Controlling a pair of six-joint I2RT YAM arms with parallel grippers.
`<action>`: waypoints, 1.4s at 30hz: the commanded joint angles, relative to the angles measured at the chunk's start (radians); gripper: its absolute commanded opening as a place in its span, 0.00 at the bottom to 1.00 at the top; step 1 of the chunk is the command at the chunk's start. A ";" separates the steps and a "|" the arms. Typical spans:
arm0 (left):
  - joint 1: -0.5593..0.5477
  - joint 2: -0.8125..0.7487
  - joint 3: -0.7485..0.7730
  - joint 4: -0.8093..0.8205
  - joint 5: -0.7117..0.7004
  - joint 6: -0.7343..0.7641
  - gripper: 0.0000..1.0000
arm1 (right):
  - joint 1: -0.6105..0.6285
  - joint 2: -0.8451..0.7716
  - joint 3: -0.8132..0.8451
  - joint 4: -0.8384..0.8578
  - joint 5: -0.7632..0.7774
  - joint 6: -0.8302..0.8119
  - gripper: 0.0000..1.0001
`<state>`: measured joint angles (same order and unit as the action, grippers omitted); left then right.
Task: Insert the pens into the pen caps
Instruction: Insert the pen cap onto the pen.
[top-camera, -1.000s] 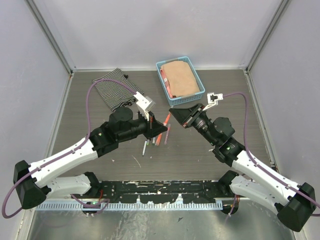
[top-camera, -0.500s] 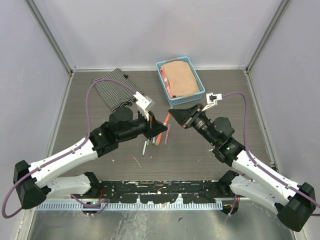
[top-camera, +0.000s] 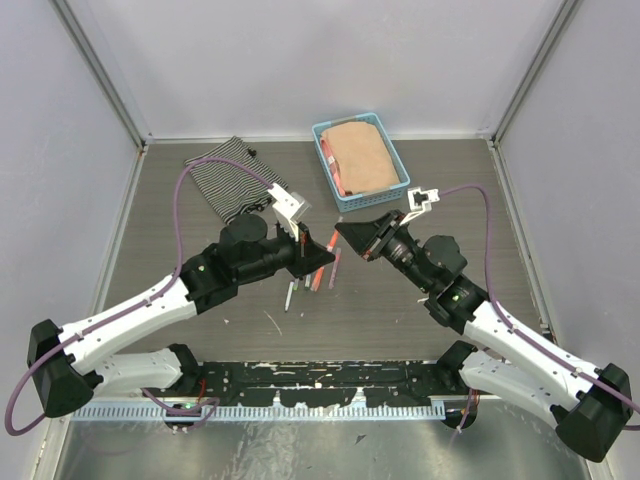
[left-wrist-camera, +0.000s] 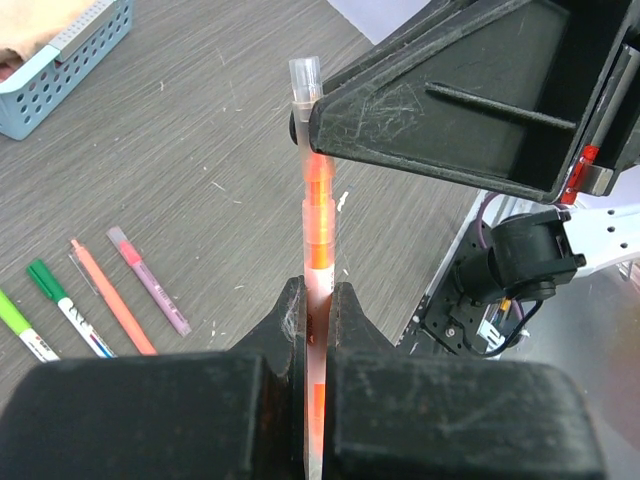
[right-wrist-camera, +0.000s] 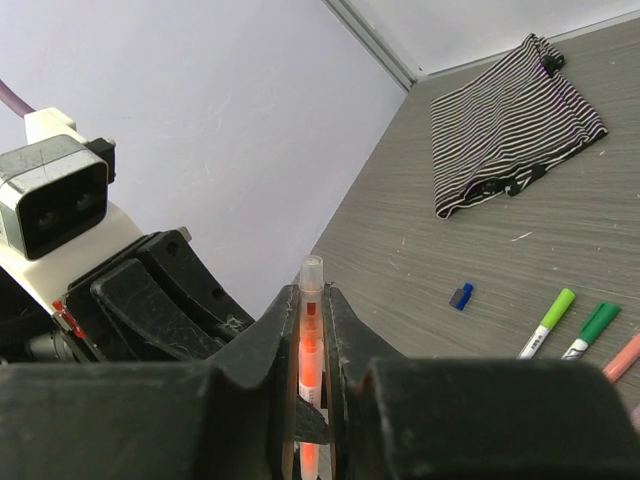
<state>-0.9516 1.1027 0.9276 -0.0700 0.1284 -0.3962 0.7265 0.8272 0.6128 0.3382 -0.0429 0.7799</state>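
Note:
My left gripper (left-wrist-camera: 317, 295) is shut on the lower body of an orange pen (left-wrist-camera: 318, 215) and holds it upright above the table. My right gripper (right-wrist-camera: 311, 300) is shut on the same pen's upper end, where a clear cap (right-wrist-camera: 311, 272) sticks out above the fingers; the cap also shows in the left wrist view (left-wrist-camera: 303, 80). In the top view the two grippers (top-camera: 318, 252) (top-camera: 342, 230) meet at the table's middle. Loose pens lie below them: light green (left-wrist-camera: 20, 325), dark green (left-wrist-camera: 62, 305), orange (left-wrist-camera: 110, 300) and pink (left-wrist-camera: 150, 285). A small blue cap (right-wrist-camera: 460, 296) lies alone.
A blue basket (top-camera: 322, 150) holding a tan cloth stands at the back centre. A striped cloth (top-camera: 235, 180) lies at the back left. The loose pens (top-camera: 318, 272) lie just in front of the grippers.
My right gripper has edged slightly left toward the left gripper. The left arm has barely moved.

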 joint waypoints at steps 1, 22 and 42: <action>-0.003 -0.005 0.028 0.062 -0.003 -0.003 0.00 | 0.019 -0.002 -0.007 0.007 -0.020 -0.049 0.01; -0.002 -0.028 0.008 0.068 -0.014 0.004 0.00 | 0.045 -0.041 0.018 -0.010 -0.004 -0.071 0.50; -0.003 -0.038 -0.018 0.070 -0.003 0.004 0.00 | 0.045 -0.004 0.252 -0.269 0.165 -0.058 0.68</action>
<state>-0.9520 1.0866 0.9264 -0.0418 0.1219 -0.3973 0.7666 0.7879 0.7937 0.1123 0.0765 0.6994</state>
